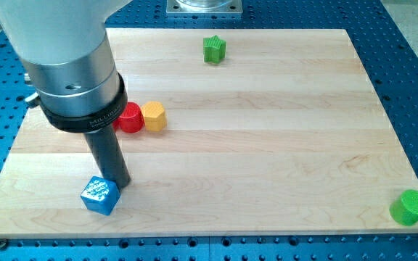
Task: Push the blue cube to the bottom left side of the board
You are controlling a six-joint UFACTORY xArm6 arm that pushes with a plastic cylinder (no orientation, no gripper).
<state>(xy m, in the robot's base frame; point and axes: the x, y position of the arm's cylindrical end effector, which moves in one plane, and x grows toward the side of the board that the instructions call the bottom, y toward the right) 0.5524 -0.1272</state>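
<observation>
Wooden board [267, 145], my tip [121, 184] touching blue cube [99, 196], no jaws visible.

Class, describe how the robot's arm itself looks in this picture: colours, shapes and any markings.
The arm is a pale grey, smooth rounded body. Beneath it sits a shiny silver metal cylinder with a small screw hole, then a black ring bearing faint, unreadable lettering. From that hangs a straight dark cylindrical rod ending in my tip. No cables show.

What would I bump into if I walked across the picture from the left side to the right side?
blue cube → my tip → red block → yellow block → green star-shaped block → green round block
</observation>
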